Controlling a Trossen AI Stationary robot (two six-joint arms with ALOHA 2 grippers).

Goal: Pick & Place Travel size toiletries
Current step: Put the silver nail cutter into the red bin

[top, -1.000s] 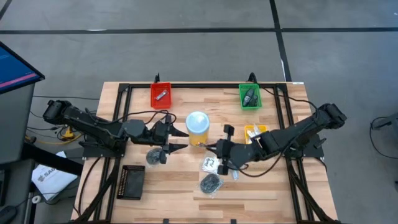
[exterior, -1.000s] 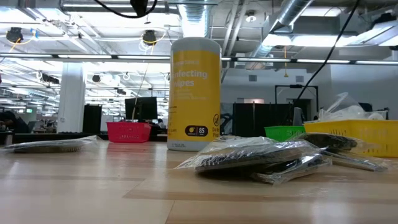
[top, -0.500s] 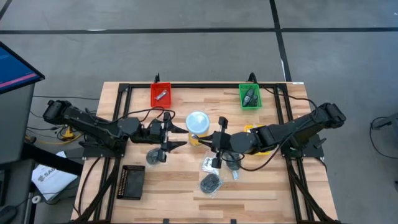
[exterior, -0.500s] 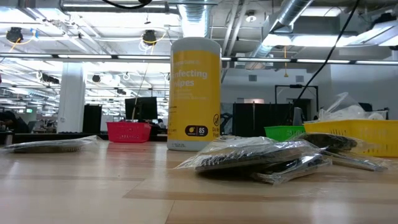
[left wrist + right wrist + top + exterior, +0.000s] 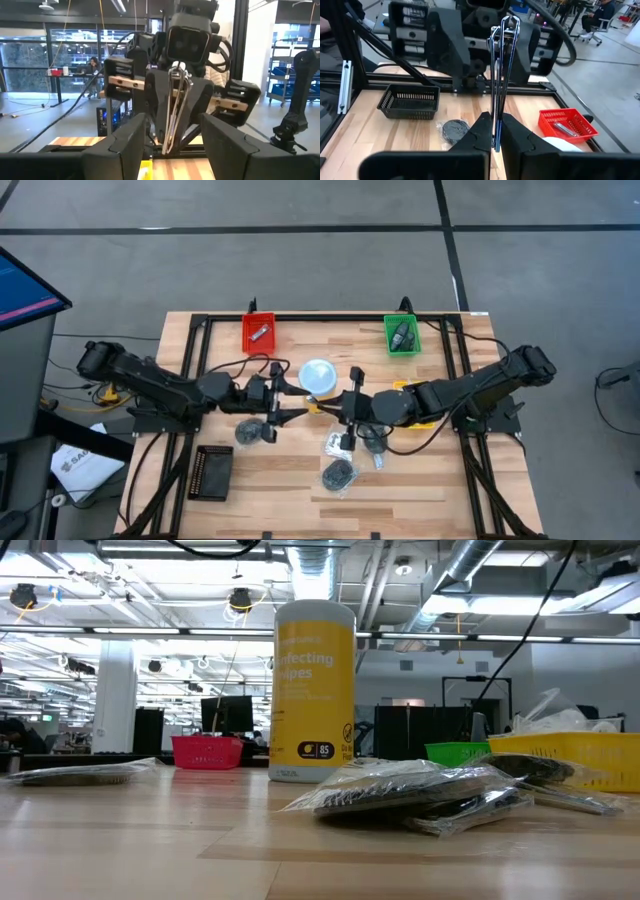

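My right gripper (image 5: 496,142) hovers over the table's middle (image 5: 340,412), shut on a thin silvery piece (image 5: 500,75). My left gripper (image 5: 172,145) faces it from the left (image 5: 292,402), open; its fingers stand either side of the piece (image 5: 174,110) without touching it. A white sachet (image 5: 338,444) and dark round bundles in clear bags (image 5: 340,475) (image 5: 250,432) (image 5: 420,795) lie flat on the wood. My right gripper pinches the silvery piece by its lower end (image 5: 495,135) between its two fingers. The fingers come level from the table's right side. The piece stands up from them, lifted clear of the table, its looped free end (image 5: 506,21) in front of the left gripper.
A tall yellow tub with a white lid (image 5: 318,377) stands just beyond both grippers. The far edge has a red tray (image 5: 259,332) and a green tray (image 5: 402,334). A yellow tray (image 5: 410,392) sits under the right arm. A black tray (image 5: 212,472) sits near left.
My right gripper has moved from over the white sachet toward the far-left, up to the left gripper, carrying the silvery piece. My left arm has risen slightly. Both grippers now face each other closely.
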